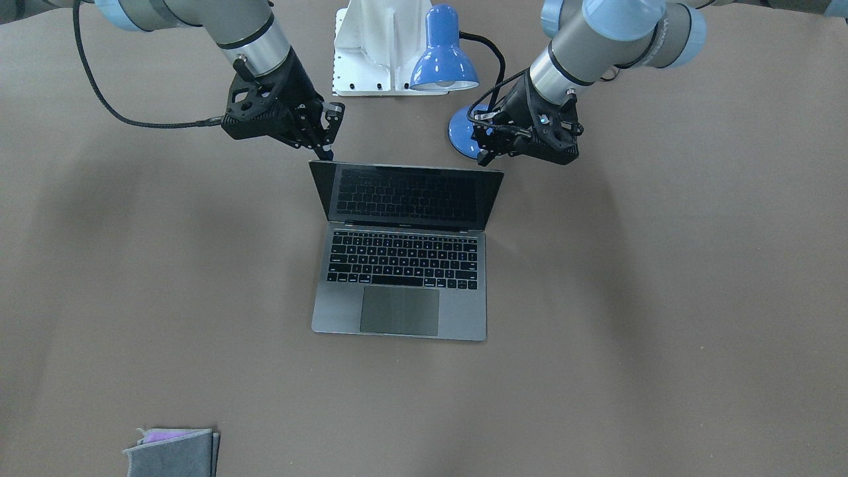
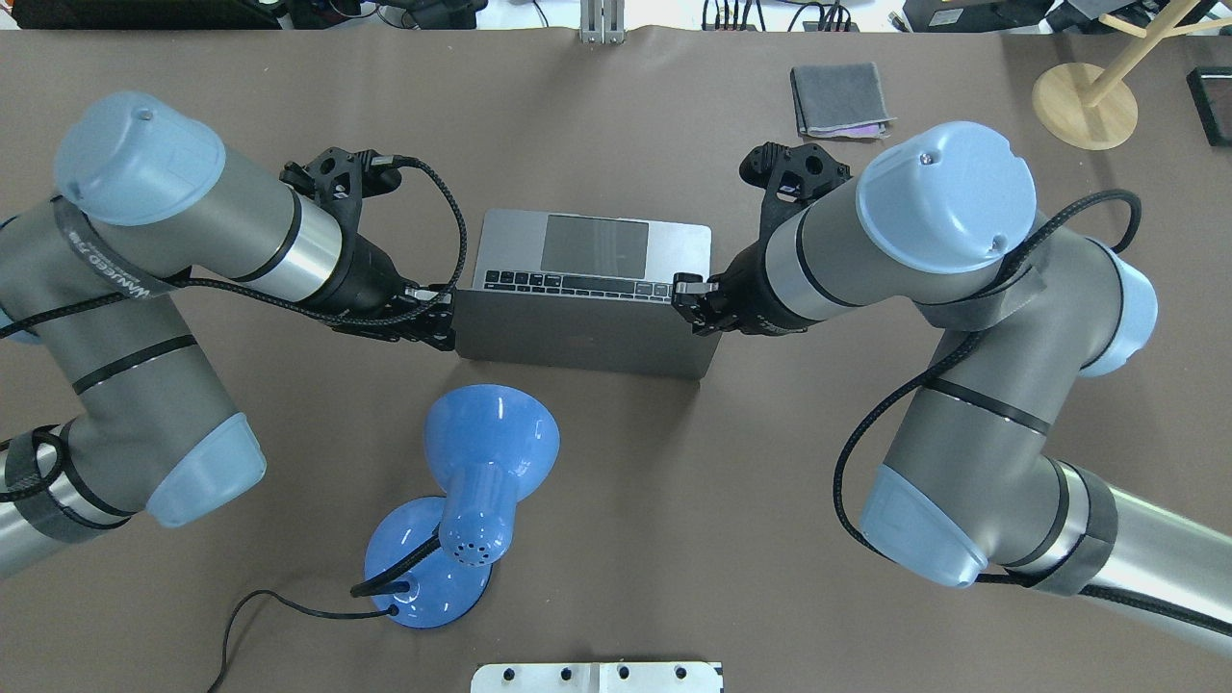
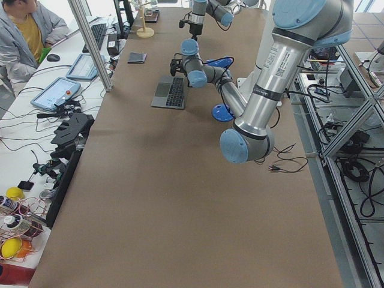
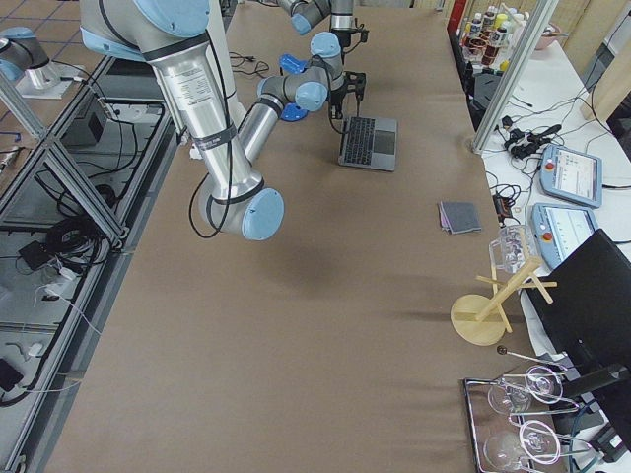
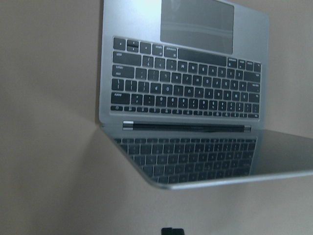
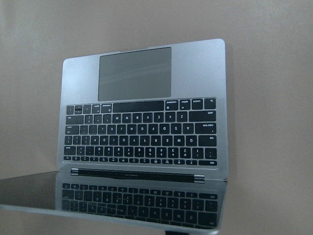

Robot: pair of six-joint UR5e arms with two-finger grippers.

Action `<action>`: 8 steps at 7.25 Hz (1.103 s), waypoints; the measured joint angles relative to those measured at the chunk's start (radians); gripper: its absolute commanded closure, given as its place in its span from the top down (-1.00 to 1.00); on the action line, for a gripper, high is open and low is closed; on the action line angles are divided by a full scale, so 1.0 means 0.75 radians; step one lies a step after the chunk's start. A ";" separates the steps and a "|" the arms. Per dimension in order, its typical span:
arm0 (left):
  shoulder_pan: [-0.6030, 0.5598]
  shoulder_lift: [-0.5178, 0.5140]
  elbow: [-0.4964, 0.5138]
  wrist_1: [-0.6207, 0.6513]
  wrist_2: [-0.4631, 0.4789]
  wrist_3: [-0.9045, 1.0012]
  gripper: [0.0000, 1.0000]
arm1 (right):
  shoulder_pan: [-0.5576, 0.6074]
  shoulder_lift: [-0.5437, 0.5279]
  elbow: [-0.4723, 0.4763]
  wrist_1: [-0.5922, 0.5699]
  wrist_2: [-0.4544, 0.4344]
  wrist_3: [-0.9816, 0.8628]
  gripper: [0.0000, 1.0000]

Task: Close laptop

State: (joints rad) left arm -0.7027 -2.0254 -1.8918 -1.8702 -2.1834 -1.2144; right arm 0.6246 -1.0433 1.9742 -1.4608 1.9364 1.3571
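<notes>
Since the laptop [image 1: 399, 311] is a thin metal shell hinged to a glossy black screen, it is judged to be stiff, fairly heavy in the base and fragile at the display. Its smooth lid [image 2: 587, 332] is likely to be slippery, so it is better pushed at the top edge near a corner than pinched across the glass. The machine is set open at the middle of the table [image 1: 662, 298], with the keyboard turned away from the robot and the lid raised on the robot's side. The right gripper [image 1: 329, 136] is held just beside the lid's upper corner on that side with its fingers closed, and one fingertip is brought so close to the edge that contact can be neither confirmed nor ruled out. The left gripper [image 1: 485, 142] is placed just beside the opposite upper corner, and its fingers are pressed together.
</notes>
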 measured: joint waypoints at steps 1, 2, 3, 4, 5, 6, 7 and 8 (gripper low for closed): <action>-0.003 -0.009 0.022 0.000 0.003 0.002 -1.00 | 0.030 0.033 -0.047 0.001 0.004 -0.001 -1.00; -0.009 -0.030 0.053 -0.001 0.004 0.016 -1.00 | 0.057 0.075 -0.111 0.002 0.007 -0.005 -1.00; -0.019 -0.056 0.090 0.000 0.011 0.044 -1.00 | 0.078 0.115 -0.178 0.007 0.008 -0.009 -1.00; -0.028 -0.085 0.132 0.000 0.035 0.071 -1.00 | 0.090 0.157 -0.256 0.028 0.009 -0.009 -1.00; -0.041 -0.127 0.190 -0.003 0.065 0.102 -1.00 | 0.098 0.190 -0.340 0.073 0.012 -0.007 -1.00; -0.066 -0.174 0.259 -0.009 0.081 0.131 -1.00 | 0.106 0.209 -0.406 0.109 0.018 -0.008 -1.00; -0.092 -0.223 0.337 -0.021 0.097 0.149 -1.00 | 0.116 0.220 -0.454 0.129 0.025 -0.013 -1.00; -0.106 -0.270 0.428 -0.055 0.126 0.161 -1.00 | 0.132 0.236 -0.500 0.141 0.035 -0.022 -1.00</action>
State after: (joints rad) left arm -0.7822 -2.2281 -1.5710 -1.9115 -2.0886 -1.0933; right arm 0.7239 -0.8662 1.5995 -1.3554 1.9628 1.3407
